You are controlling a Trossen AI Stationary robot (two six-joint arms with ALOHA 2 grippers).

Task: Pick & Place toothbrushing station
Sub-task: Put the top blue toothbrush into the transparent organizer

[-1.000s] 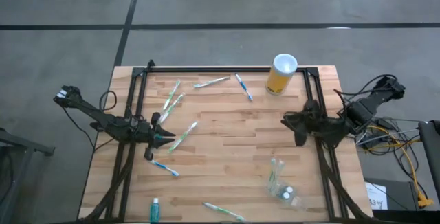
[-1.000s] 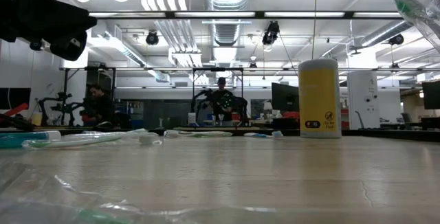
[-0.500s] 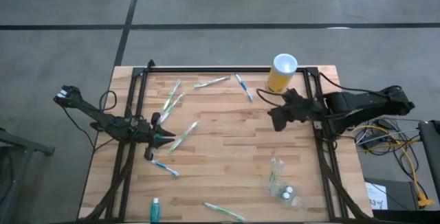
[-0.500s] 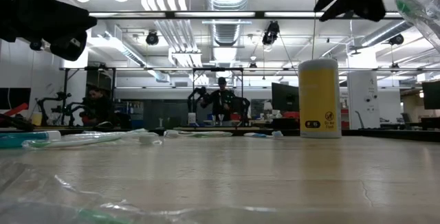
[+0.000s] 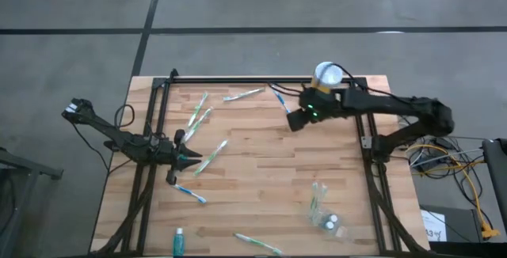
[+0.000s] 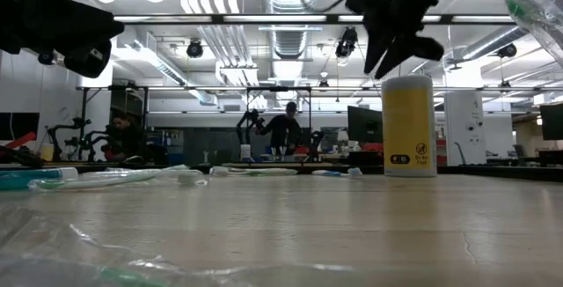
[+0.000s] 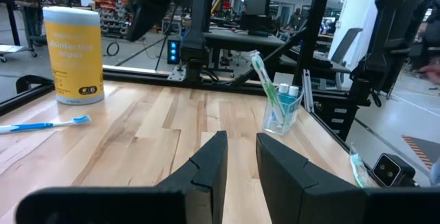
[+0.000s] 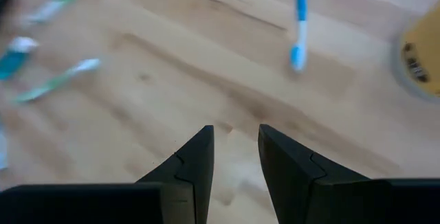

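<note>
The clear cup (image 5: 325, 213) stands near the table's right front corner with a green toothbrush and white-capped tubes inside; it also shows in the left wrist view (image 7: 282, 111). Loose toothbrushes lie about: white-green ones (image 5: 198, 111) (image 5: 212, 156), white-blue ones (image 5: 279, 98) (image 5: 191, 192). A teal tube (image 5: 180, 242) lies at the near edge. My right gripper (image 5: 295, 120) hovers open above the wood, just left of the yellow cylinder (image 5: 325, 84), with the blue toothbrush (image 8: 298, 25) ahead of it. My left gripper (image 5: 187, 157) waits open at the left, level, nothing between its fingers (image 7: 210, 165).
The tall yellow cylinder (image 6: 409, 127) stands at the far right, close beside my right arm. A black frame rail (image 5: 261, 80) runs along the far edge and down both sides. Bare wood (image 5: 269, 171) lies in the table's middle. People show in the room behind the table (image 6: 283, 133).
My right gripper has swung from the table's right edge toward the left and a little toward the far edge, past the yellow cylinder. It has tipped further downward and sunk clearly. Its fingers kept the same gap. Nothing on the table has moved.
</note>
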